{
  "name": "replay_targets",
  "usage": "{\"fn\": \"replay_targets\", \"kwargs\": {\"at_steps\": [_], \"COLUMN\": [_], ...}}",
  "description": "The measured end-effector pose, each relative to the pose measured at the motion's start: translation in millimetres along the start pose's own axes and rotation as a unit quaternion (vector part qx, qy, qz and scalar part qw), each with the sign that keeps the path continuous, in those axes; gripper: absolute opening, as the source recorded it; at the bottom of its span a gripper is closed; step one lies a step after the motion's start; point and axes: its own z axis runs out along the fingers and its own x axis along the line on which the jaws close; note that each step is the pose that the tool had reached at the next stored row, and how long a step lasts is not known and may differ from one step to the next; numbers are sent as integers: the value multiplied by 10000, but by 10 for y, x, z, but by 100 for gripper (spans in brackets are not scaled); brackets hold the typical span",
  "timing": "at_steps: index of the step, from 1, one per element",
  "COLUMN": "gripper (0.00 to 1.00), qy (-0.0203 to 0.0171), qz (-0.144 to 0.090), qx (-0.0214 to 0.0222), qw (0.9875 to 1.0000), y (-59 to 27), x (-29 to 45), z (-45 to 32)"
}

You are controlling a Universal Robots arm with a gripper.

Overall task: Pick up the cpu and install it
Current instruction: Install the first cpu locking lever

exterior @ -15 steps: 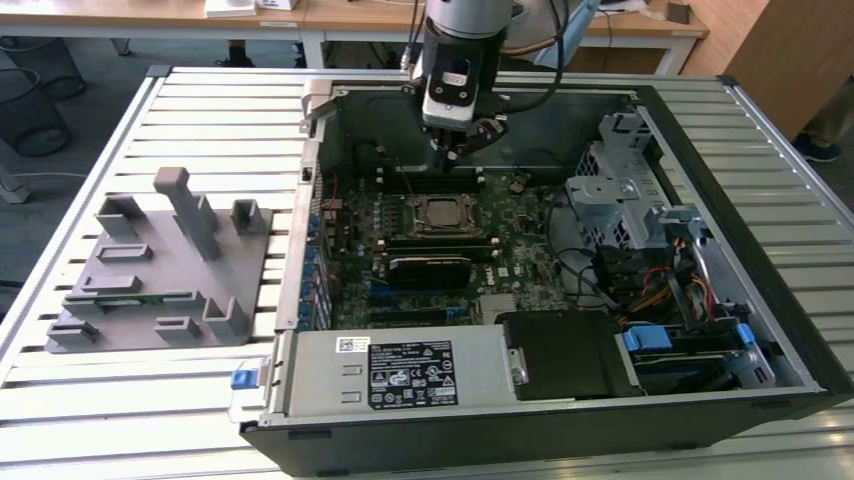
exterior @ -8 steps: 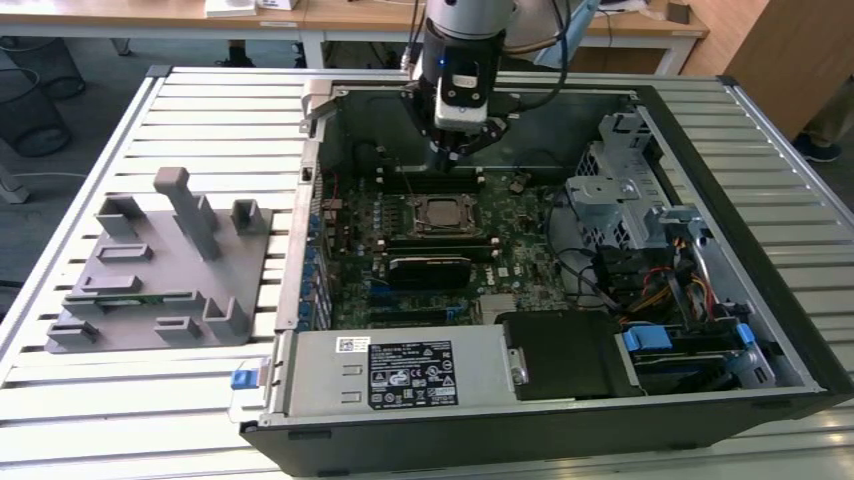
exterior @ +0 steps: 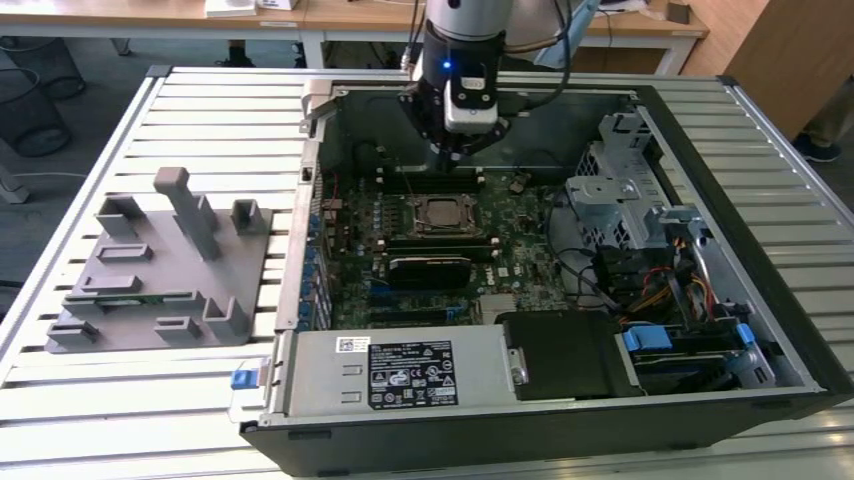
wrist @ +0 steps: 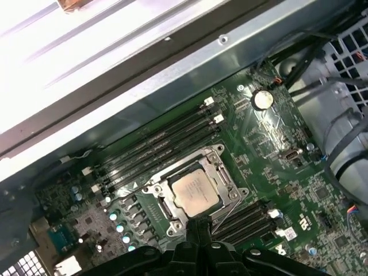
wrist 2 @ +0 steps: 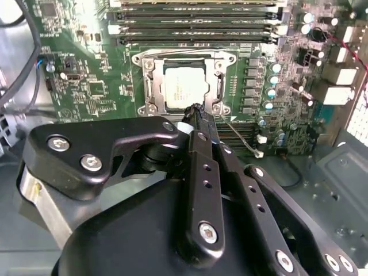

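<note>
The gripper (exterior: 458,152), fingers closed together and holding nothing, hovers just beyond the cpu (exterior: 439,212) seated in its socket (exterior: 442,233).

Silver-grey cpu (wrist 2: 184,86) framed in bright metal on green motherboard (wrist: 276,149); black claw (wrist 2: 197,117); grey fixture (exterior: 154,265) on pale ribbed surface (exterior: 214,120); blue clips (exterior: 242,379) on black case (exterior: 787,300).

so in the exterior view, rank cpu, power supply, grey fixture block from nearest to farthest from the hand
1. cpu, in the socket just below the hand.
2. power supply, at the case's near edge.
3. grey fixture block, on the table at the exterior view's left.
</note>
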Motion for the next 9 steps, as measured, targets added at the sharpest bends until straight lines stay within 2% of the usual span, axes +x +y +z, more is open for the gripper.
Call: {"fn": "replay_targets", "kwargs": {"at_steps": [5,9], "gripper": [11,11], "qy": [-2,-5], "qz": [-430,-797], "qx": [-2,5], "qw": [9991,9968], "y": [0,0], "x": [0,0], "z": [9,18]}}
